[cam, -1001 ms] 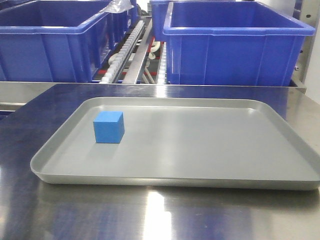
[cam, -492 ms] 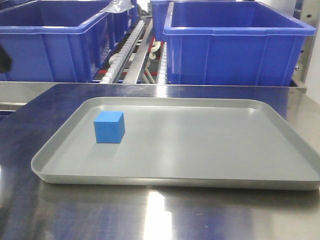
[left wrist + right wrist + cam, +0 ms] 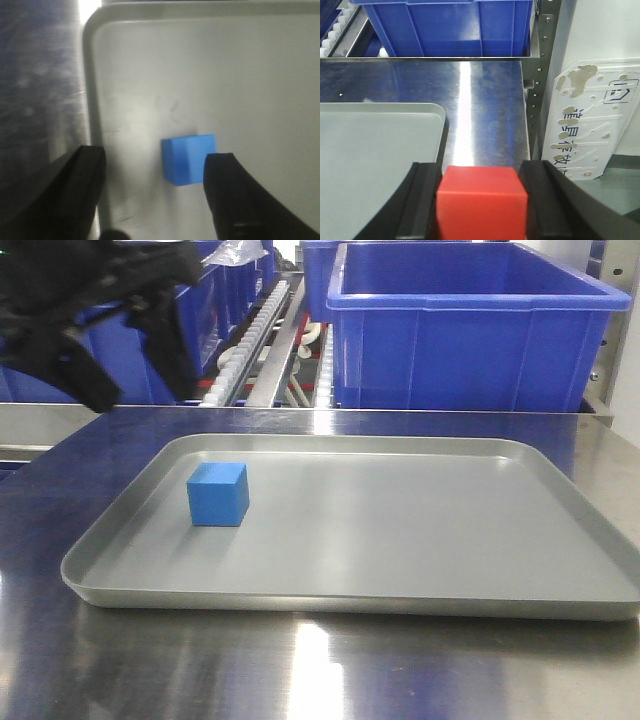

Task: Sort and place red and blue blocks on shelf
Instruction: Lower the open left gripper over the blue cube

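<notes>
A sky-blue block [image 3: 217, 494] rests on the left part of a shallow grey tray [image 3: 350, 602]. My left gripper [image 3: 145, 390] hangs open above and behind the tray's far-left corner. In the left wrist view the blue block [image 3: 189, 160] lies on the tray, close to the right finger [image 3: 235, 195] of the left gripper [image 3: 156, 156], untouched. My right gripper [image 3: 481, 170] is shut on the red block [image 3: 481, 202], held above the steel tabletop [image 3: 485, 100] just past the tray's right corner [image 3: 432, 112]. The shelf's white roller tracks [image 3: 255, 340] run behind the table. The front view does not show the right gripper.
Large blue bins [image 3: 470, 330] stand on the rack behind the table, with another blue bin [image 3: 60, 340] on the left. In the right wrist view a bin [image 3: 450, 25] sits straight ahead, and a steel upright with screws [image 3: 540, 75] borders the table's right edge.
My left gripper has come into the front view from the upper left and now hangs over the tray's far-left corner. The blue block has not moved.
</notes>
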`<state>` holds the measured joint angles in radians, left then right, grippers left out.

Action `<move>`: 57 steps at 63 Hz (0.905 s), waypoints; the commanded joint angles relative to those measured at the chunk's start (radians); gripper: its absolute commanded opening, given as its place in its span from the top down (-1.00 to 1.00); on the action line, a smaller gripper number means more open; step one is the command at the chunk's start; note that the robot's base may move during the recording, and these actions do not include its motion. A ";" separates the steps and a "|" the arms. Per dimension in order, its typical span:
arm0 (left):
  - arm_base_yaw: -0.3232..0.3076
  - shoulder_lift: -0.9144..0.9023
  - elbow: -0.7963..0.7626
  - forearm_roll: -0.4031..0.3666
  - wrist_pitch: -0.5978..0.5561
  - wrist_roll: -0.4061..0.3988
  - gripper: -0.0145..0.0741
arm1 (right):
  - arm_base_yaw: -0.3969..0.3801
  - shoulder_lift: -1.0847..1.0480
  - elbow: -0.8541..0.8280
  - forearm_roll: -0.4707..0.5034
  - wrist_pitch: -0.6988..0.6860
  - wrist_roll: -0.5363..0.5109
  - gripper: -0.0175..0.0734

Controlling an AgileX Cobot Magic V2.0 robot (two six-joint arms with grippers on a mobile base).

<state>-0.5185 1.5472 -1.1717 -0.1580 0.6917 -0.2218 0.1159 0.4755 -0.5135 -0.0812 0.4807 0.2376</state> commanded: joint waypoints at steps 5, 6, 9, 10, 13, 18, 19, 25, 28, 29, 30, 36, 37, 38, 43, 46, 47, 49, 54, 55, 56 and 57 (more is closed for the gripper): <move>-0.042 0.004 -0.046 -0.015 -0.036 -0.013 -0.44 | -0.004 0.000 -0.029 -0.017 -0.082 -0.006 0.51; -0.047 0.006 -0.046 -0.015 -0.036 -0.014 -0.44 | -0.004 0.000 -0.029 -0.017 -0.082 -0.006 0.51; -0.051 0.016 -0.046 -0.015 -0.036 -0.014 -0.44 | -0.004 0.000 -0.029 -0.017 -0.082 -0.006 0.51; -0.051 0.017 -0.046 -0.015 -0.036 -0.014 -0.44 | -0.004 0.000 -0.029 -0.017 -0.082 -0.006 0.51; -0.058 0.023 -0.046 -0.015 -0.036 -0.014 -0.44 | -0.004 0.000 -0.029 -0.017 -0.082 -0.006 0.51; -0.060 0.030 -0.046 -0.015 -0.041 -0.014 -0.44 | -0.004 0.000 -0.029 -0.017 -0.082 -0.006 0.51; -0.060 0.031 -0.046 -0.015 -0.043 -0.015 -0.44 | -0.004 0.000 -0.029 -0.017 -0.082 -0.006 0.51; -0.060 0.041 -0.048 -0.015 -0.050 -0.020 -0.44 | -0.004 0.000 -0.029 -0.017 -0.082 -0.006 0.51; -0.060 0.049 -0.050 -0.015 -0.050 -0.024 -0.44 | -0.004 0.000 -0.029 -0.017 -0.082 -0.006 0.51; -0.060 0.051 -0.050 -0.015 -0.050 -0.024 -0.44 | -0.004 0.000 -0.029 -0.017 -0.082 -0.006 0.51; -0.060 0.053 -0.050 -0.015 -0.050 -0.024 -0.44 | -0.004 0.000 -0.029 -0.017 -0.082 -0.006 0.51; -0.067 0.068 -0.052 -0.015 -0.059 -0.029 -0.44 | -0.004 0.000 -0.029 -0.017 -0.082 -0.006 0.51; -0.069 0.069 -0.052 -0.015 -0.064 -0.029 -0.44 | -0.004 0.000 -0.029 -0.017 -0.082 -0.006 0.51; -0.073 0.070 -0.052 -0.014 -0.072 -0.029 -0.44 | -0.004 0.000 -0.029 -0.017 -0.082 -0.006 0.51; -0.091 0.079 -0.052 -0.012 -0.093 -0.029 -0.44 | -0.004 0.000 -0.029 -0.017 -0.082 -0.006 0.51; -0.097 0.085 -0.052 -0.012 -0.101 -0.029 -0.44 | -0.004 0.000 -0.029 -0.017 -0.082 -0.006 0.51; -0.100 0.085 -0.052 -0.012 -0.104 -0.029 -0.44 | -0.004 0.000 -0.029 -0.017 -0.082 -0.006 0.51; -0.105 0.087 -0.052 -0.012 -0.107 -0.029 -0.44 | -0.004 0.000 -0.029 -0.017 -0.082 -0.006 0.51; -0.107 0.097 -0.054 -0.010 -0.111 -0.029 -0.44 | -0.004 0.000 -0.029 -0.017 -0.082 -0.006 0.51; -0.107 0.099 -0.054 -0.010 -0.111 -0.031 -0.44 | -0.004 0.000 -0.029 -0.017 -0.082 -0.006 0.51; -0.107 0.101 -0.054 -0.008 -0.111 -0.032 -0.44 | -0.004 0.000 -0.029 -0.017 -0.082 -0.006 0.51; -0.107 0.105 -0.054 -0.008 -0.111 -0.032 -0.44 | -0.004 0.000 -0.029 -0.017 -0.082 -0.006 0.51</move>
<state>-0.6183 1.6814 -1.1913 -0.1598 0.6313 -0.2439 0.1159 0.4755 -0.5135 -0.0812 0.4807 0.2376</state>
